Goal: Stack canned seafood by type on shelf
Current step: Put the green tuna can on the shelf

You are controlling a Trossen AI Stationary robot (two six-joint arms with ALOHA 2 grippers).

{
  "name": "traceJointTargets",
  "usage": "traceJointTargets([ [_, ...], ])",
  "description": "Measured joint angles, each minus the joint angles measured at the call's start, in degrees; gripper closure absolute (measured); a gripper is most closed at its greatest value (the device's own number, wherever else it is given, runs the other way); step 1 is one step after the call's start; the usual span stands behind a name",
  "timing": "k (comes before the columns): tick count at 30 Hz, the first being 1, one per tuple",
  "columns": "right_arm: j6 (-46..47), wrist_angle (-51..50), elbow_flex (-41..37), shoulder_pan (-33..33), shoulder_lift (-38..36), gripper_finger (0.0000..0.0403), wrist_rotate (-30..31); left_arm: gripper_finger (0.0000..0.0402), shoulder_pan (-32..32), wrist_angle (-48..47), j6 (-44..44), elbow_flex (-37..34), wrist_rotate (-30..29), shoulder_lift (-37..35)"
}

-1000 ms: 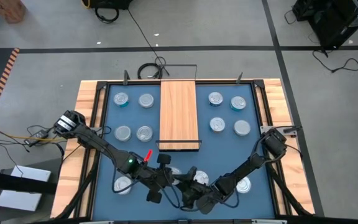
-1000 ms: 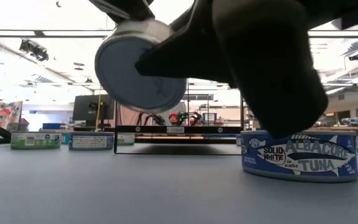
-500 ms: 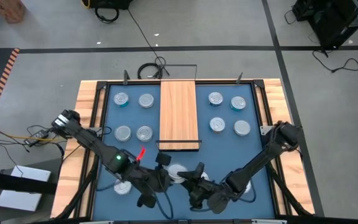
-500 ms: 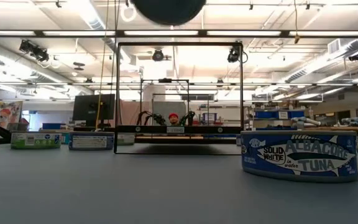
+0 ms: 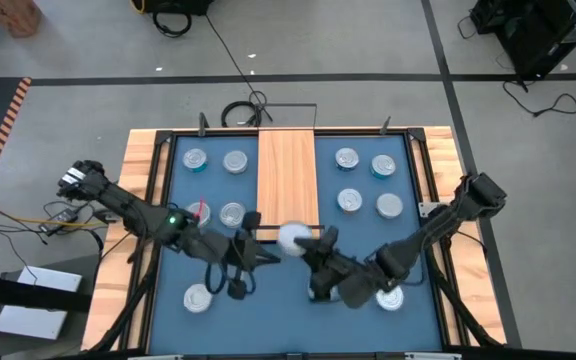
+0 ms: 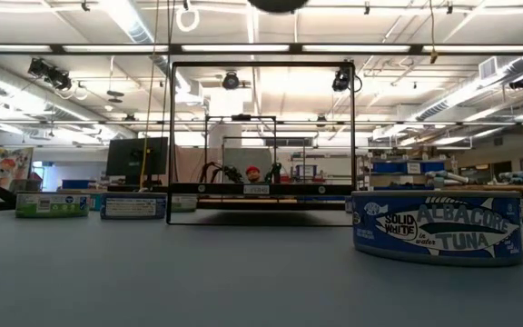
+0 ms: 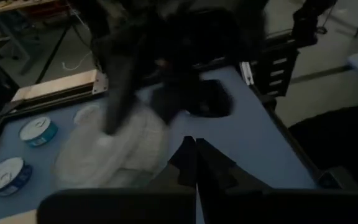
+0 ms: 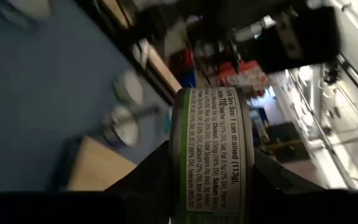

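Lifting clear of the tabletop (image 5: 168,200), our right tool (image 5: 303,250) now pinches a tin (image 5: 291,237) at the shelf's (image 5: 288,180) near end; our left tool (image 5: 251,250), fingers pressed together, has let go, so placement comes next.

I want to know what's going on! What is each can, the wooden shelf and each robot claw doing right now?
right gripper: shut on a tin, held at the shelf's near end.
left gripper: shut, holding nothing, beside that tin.
shelf: bare, no tins on it.
other tins: sitting upright on the table.
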Motion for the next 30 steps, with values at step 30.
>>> traceJointTargets([
  [30,-14.2,-9.6,-6.0,-50.1,-13.3,0.0265,-43.7,0.0401,27.4,16.7,3.4,-24.0,13.4,-15.7],
])
